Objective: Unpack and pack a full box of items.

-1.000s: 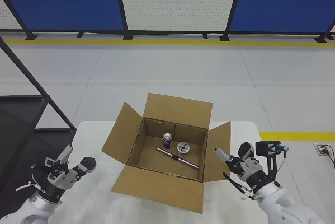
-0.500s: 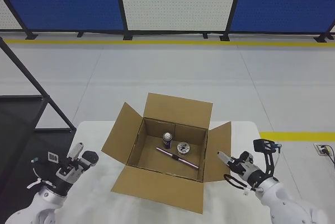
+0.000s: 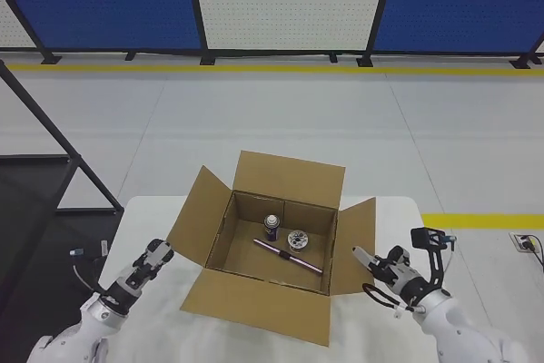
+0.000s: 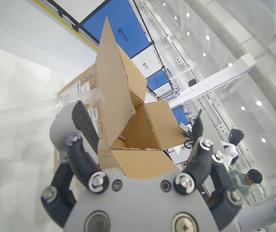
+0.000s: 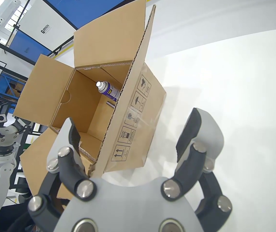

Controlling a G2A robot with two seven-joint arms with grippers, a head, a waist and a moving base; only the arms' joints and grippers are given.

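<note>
From my seat, the top view puts the cardboard box (image 3: pixel 290 181) in the middle of the frame, standing on the white desk (image 3: pixel 394 216) with all four flaps folded outward. Inside it I see a spray can (image 3: pixel 272 224) upright near the far wall and a round metal part (image 3: pixel 297 240) just beside it toward the right. A thin rod (image 3: pixel 288 255) lies slantwise on the box floor, below both in the frame. The left arm (image 3: pixel 117 304) comes in from the lower left, and the left jaws sit close against the left flap; I cannot tell whether they touch the cardboard. The left wrist view shows them spread wide and holding nothing, with a corner of the box and one raised flap framed between them. The right arm (image 3: pixel 444 313) sits at the lower right, with the right jaws just beside the right flap. In the right wrist view they are also spread wide and empty, and the edge of that flap runs up between them. Past it, the spray can (image 5: pixel 107 89) and one end of the rod (image 5: pixel 110 103) show inside the box. A black rack (image 3: pixel 35 181) stands at the left edge of the top view, off the desk.
</note>
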